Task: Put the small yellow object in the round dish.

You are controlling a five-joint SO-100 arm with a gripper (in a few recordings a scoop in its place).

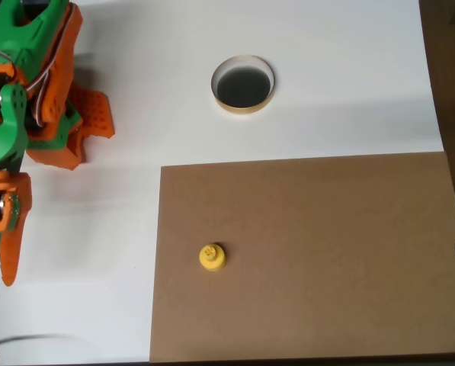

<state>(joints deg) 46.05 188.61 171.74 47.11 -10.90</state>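
While the green and orange plastic arm (17,114) sits folded at the left edge of the overhead view, both task items lie free and unobstructed on the work surface. The small yellow plastic object (212,257) rests on the flat brown board (326,252), near the board's left edge and about midway between its upper and lower edges. It stands upright, with the narrower knob facing the camera above a wider round base. Its bright colour contrasts strongly with the brown board, which probably serves as a plain backdrop for locating it.

The shallow round dish with pale cream rim and dark interior (243,84) stands on the white bench (136,46), above the board's upper edge and well apart from the yellow object. The dish appears empty, so the transfer is not yet done.

An orange pointed part (10,244) shows at lower left; it may belong to the jaws, which are partly open, but whether they are being released or clenched cannot be determined. Nothing is seen held there.

The object is small and light; a precise, centred grasp on the knob or base is judged necessary.
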